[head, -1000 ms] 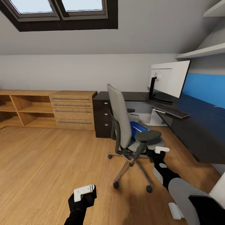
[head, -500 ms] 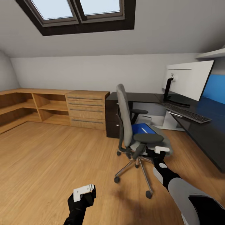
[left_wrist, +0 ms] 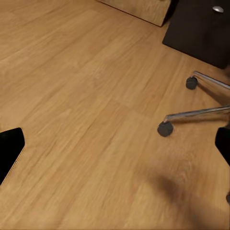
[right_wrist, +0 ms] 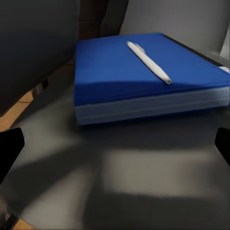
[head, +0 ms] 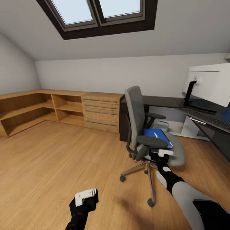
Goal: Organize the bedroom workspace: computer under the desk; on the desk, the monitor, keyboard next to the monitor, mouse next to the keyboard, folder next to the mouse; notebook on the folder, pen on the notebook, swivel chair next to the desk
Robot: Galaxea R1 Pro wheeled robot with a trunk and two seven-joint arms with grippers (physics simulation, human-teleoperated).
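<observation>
The grey swivel chair stands on the floor, out from the black desk. On its seat lies the blue folder, with the white pen on top. My right gripper is open at the seat's front edge under the armrest, just short of the folder. The left gripper hangs open over bare floor. At the right, the monitor and the keyboard sit on the desk. A pale shape under the desk may be the computer. Mouse and notebook are out of view.
A light wood cabinet with drawers and open shelves runs along the back and left walls. Dark desk drawers stand behind the chair. The chair's chrome legs and casters spread near both arms. Wood floor stretches out to the left.
The whole view has swung left, so the desk, monitor and cabinet sit further right. The chair stays close by my right gripper. Both grippers look the same as before.
</observation>
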